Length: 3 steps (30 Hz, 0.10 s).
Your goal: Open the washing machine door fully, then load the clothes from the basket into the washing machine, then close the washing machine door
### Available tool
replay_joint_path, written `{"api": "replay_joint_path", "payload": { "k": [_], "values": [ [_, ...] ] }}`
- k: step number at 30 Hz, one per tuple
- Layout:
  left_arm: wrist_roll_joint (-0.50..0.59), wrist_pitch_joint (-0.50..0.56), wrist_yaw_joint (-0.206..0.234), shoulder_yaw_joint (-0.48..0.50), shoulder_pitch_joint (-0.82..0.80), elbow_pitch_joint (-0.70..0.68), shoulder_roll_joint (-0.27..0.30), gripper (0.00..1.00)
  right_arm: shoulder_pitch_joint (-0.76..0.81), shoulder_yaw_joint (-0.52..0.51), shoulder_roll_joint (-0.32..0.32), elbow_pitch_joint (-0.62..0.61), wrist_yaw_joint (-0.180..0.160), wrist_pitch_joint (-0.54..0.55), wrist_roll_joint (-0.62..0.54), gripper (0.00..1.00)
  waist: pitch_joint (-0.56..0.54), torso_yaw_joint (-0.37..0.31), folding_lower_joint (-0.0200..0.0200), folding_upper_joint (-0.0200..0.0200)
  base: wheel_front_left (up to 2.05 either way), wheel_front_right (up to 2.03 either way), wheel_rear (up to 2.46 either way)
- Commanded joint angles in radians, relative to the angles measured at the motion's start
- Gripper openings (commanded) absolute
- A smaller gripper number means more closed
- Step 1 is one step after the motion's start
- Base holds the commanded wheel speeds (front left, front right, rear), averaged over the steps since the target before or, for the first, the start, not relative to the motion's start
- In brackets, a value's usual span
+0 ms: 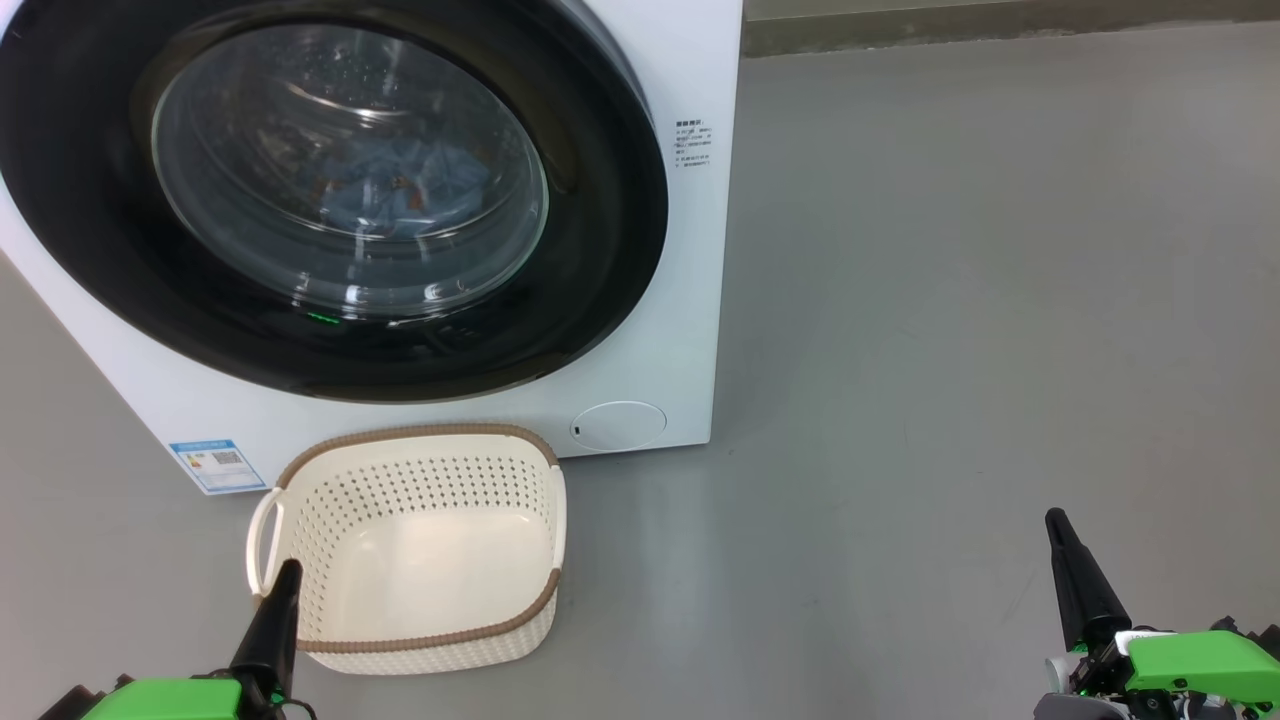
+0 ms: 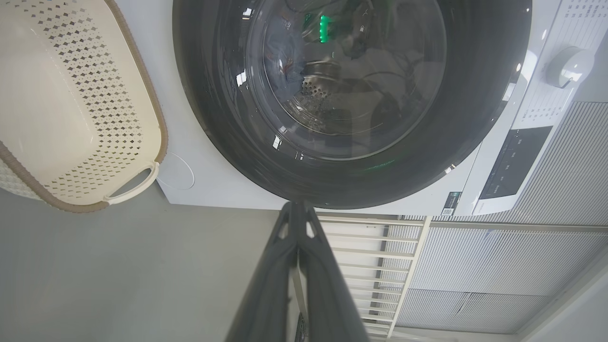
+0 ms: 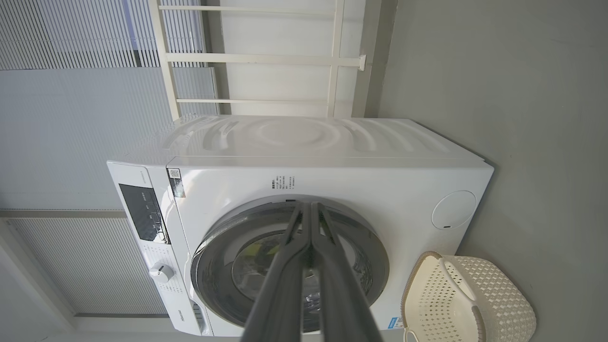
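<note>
One white washing machine (image 1: 690, 330) stands at the far left on the grey floor (image 1: 950, 300). Its round black-rimmed door (image 1: 600, 250) sits shut against the front. The cream basket (image 1: 420, 432) rests on the floor just in front of the machine. The blue clothes (image 1: 400, 185) lie inside the drum, behind the door's glass. The left gripper (image 1: 290, 570), fingers pressed together, is by the basket's left handle. The right gripper (image 1: 1056, 520), likewise clenched, is well apart at the near right.
</note>
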Motion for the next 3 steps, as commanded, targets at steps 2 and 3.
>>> {"api": "replay_joint_path", "payload": {
  "k": [2,3],
  "values": [
    [-0.001,0.005,-0.01,0.036,-0.042,-0.021,0.014,0.0,-0.04,0.023,-0.004,-0.025,0.002,0.008,0.004,0.0,0.0,0.0,0.0,0.0,0.0,0.0,0.0],
    [-0.001,0.005,-0.01,0.036,-0.042,-0.021,0.014,0.0,-0.04,0.023,-0.004,-0.025,0.002,0.008,0.004,0.0,0.0,0.0,0.0,0.0,0.0,0.0,0.0]
  ]
}}
